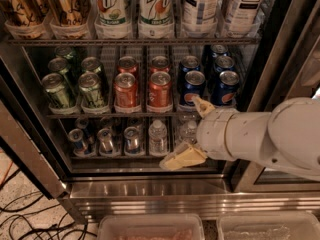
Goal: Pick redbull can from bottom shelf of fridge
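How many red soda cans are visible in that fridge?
4 red cans: two at the front of the middle rack, two right behind them; more may hide further back. The gripper hovers lower right, by the bottom shelf.

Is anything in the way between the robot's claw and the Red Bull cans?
Nothing stands before the redbull can. The open gripper hangs right of it, facing the water bottles on the bottom shelf.
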Robot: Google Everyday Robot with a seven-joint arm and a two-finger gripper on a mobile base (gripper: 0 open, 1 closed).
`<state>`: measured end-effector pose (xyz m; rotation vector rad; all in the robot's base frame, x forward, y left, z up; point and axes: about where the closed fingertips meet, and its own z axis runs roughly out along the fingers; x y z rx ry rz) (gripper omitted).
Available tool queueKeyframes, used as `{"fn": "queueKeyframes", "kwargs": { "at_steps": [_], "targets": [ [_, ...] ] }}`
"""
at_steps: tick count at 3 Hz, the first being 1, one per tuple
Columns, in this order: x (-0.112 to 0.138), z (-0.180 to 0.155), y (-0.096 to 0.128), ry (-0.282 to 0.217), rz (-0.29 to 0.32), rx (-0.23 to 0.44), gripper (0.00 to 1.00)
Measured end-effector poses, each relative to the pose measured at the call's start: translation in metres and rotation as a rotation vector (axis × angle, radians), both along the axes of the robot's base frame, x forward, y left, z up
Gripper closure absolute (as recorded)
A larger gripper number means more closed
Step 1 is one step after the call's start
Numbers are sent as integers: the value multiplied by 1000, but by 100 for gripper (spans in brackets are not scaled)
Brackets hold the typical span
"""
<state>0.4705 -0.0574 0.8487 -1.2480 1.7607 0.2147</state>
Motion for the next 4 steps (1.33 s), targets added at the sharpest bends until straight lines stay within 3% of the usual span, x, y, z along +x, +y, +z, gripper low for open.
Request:
{"fn": "queueKeyframes", "kwargs": {
  "at_steps": [1, 2, 3, 4],
  "targets": [
    [-3, -31, 26, 26, -28, 87, 0],
    [-4, -77, 46, 68, -110, 204, 0],
    [-6, -124, 45, 102, -215, 305, 0],
    [-9, -145, 84, 64, -196, 349, 0]
  ]
}}
